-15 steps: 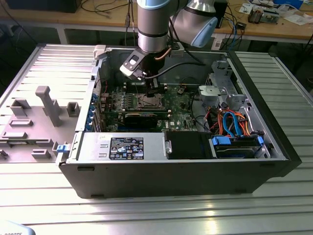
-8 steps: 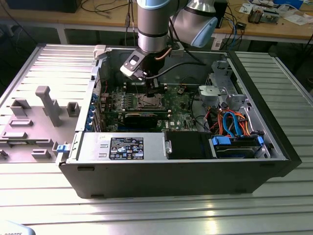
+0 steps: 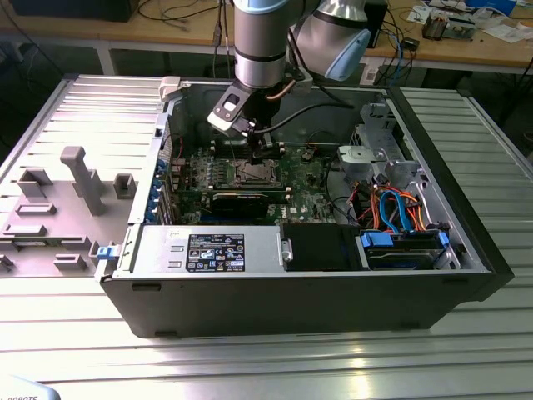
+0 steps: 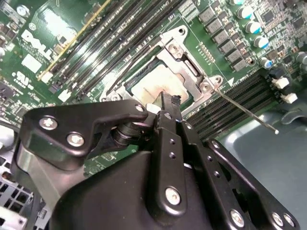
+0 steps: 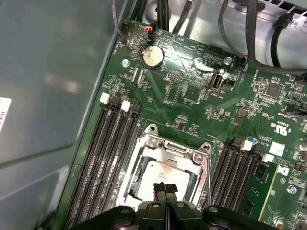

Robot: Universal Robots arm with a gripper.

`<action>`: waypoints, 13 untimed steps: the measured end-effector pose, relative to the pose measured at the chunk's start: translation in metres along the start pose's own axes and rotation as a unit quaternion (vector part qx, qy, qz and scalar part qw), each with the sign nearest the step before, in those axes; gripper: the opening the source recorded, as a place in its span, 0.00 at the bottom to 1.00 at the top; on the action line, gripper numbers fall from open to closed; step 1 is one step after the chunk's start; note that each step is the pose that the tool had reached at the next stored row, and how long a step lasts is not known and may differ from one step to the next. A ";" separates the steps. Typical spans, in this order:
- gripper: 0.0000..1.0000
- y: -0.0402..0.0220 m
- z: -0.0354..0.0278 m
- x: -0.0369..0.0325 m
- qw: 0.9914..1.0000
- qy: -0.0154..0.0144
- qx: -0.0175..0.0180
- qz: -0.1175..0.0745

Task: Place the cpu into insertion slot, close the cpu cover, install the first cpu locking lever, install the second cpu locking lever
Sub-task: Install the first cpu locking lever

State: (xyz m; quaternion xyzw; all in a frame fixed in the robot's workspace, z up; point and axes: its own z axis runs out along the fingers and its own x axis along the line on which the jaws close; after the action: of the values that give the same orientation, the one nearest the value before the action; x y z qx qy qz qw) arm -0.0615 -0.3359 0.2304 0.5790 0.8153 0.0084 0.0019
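The cpu is a silver-grey square lying in the insertion slot on the green board. Its top also shows in the second wrist view. The cpu cover, a silvery frame, lies down around the chip, its window showing the metal top. My gripper hangs straight over the chip's near edge, its fingers pressed together with nothing between them. In the exterior view the gripper stands just above the slot inside the open case. One thin locking lever sticks out free, away from a corner of the cover.
Black memory slots run along both sides of the slot. A coin battery and cables lie beyond it. A drive cage with blue and orange cables fills the exterior view's right of the case. A grey plastic shroud lies outside.
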 end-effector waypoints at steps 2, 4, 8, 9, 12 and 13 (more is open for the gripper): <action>0.11 0.0001 -0.0077 0.0000 1.000 0.000 0.000 0.000; 0.11 0.0003 -0.0162 0.0001 1.000 0.000 0.000 0.000; 0.11 0.0004 -0.0232 0.0002 1.000 0.003 0.004 0.000; 0.11 0.0004 -0.0232 0.0002 1.000 0.003 0.004 0.000; 0.11 0.0002 -0.0233 0.0002 1.000 0.003 0.004 -0.012; 0.11 0.0001 -0.0233 0.0002 1.000 0.003 0.004 -0.025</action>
State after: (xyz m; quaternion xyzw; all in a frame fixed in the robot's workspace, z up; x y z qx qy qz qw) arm -0.0618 -0.3359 0.2537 0.5583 0.8296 0.0066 -0.0032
